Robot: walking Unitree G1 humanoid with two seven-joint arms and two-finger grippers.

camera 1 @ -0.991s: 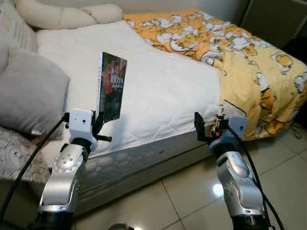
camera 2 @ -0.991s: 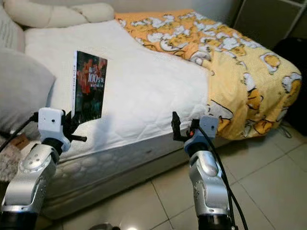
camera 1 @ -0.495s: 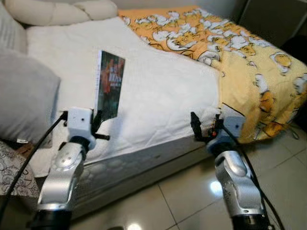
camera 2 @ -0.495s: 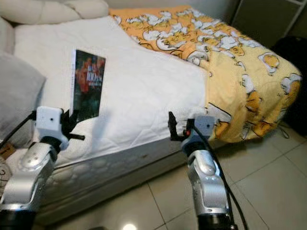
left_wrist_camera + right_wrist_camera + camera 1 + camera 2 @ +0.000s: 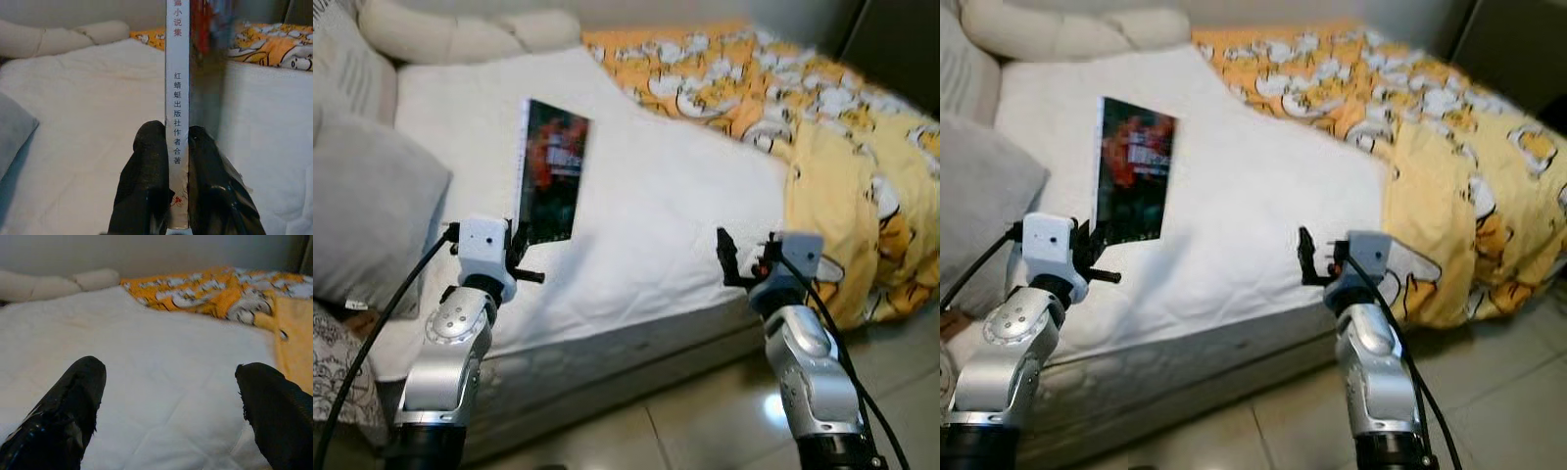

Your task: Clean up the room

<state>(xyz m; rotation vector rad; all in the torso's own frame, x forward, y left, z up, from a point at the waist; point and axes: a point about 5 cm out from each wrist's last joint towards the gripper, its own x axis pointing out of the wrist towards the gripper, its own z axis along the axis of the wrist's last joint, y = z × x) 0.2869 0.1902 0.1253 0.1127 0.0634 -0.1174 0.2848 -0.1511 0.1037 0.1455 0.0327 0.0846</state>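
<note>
My left gripper (image 5: 517,250) is shut on the lower edge of a book (image 5: 551,171) with a dark cover and red print, held upright above the near left part of the white bed (image 5: 646,196). In the left wrist view the book's white spine (image 5: 177,98) stands between my two black fingers (image 5: 146,171). My right gripper (image 5: 732,259) is open with nothing in it, level with the bed's near edge. Its wrist view shows both fingers (image 5: 73,401) spread wide over the white mattress (image 5: 161,382).
A yellow-orange patterned duvet (image 5: 832,127) covers the right half of the bed and hangs over its edge. A grey pillow (image 5: 362,215) lies at the left, a cream bolster (image 5: 460,34) at the head. Tiled floor (image 5: 705,431) runs along the near side.
The whole picture has shifted, so the camera has moved. Both arms keep their pose: the left still grips the book, the right stays open.
</note>
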